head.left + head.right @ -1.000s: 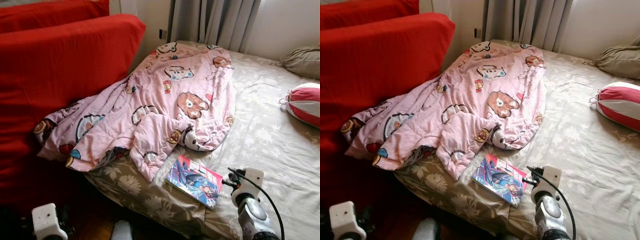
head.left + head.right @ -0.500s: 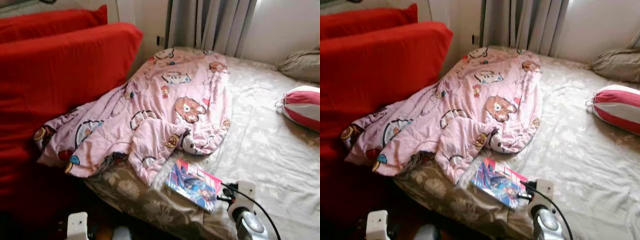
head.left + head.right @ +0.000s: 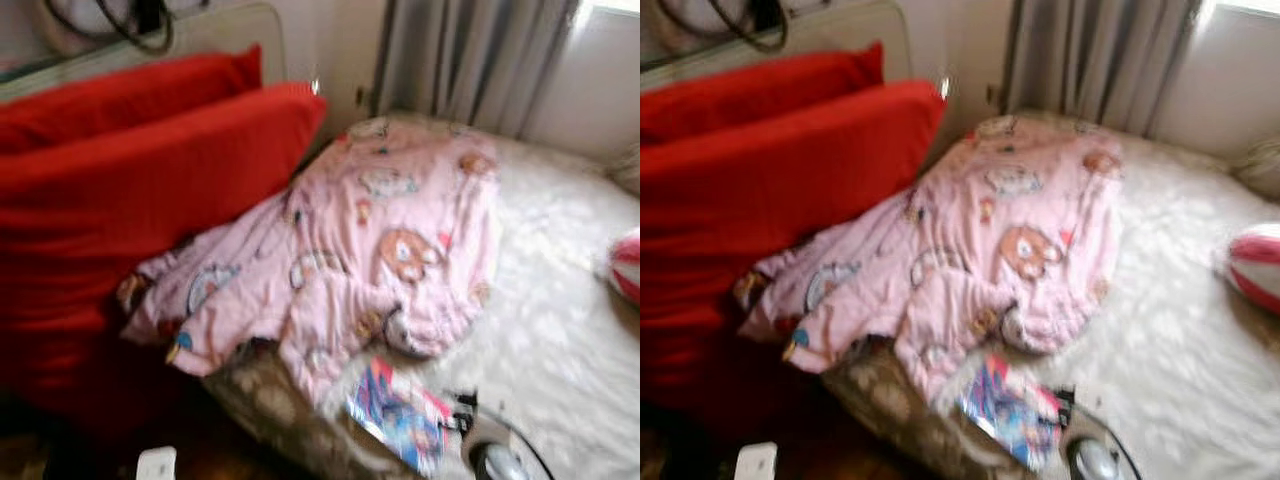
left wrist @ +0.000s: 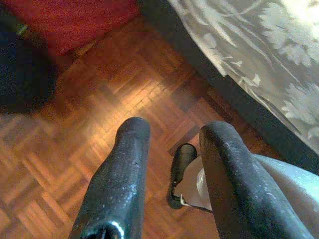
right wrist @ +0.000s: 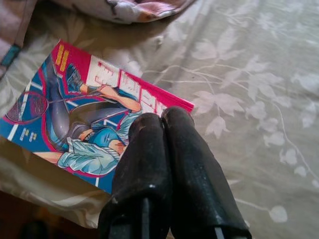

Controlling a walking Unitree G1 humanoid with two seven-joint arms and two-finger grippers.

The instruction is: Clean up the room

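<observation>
Lettering on comic book (image 5: 84, 124) beneath closed right pincer (image 5: 162, 119) stays unreadable.

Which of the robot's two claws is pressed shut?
The right claw, fingers together above the comic book on the bed; the left claw hangs open over the floor.

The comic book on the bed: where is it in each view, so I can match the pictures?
Left eye: comic book, bottom edge, right of centre.
Right eye: bottom centre.
Left wrist: not in it.
Right wrist: left half, beside the shut right pincer.
Shared landmark: pink blanket, just beyond the book.
</observation>
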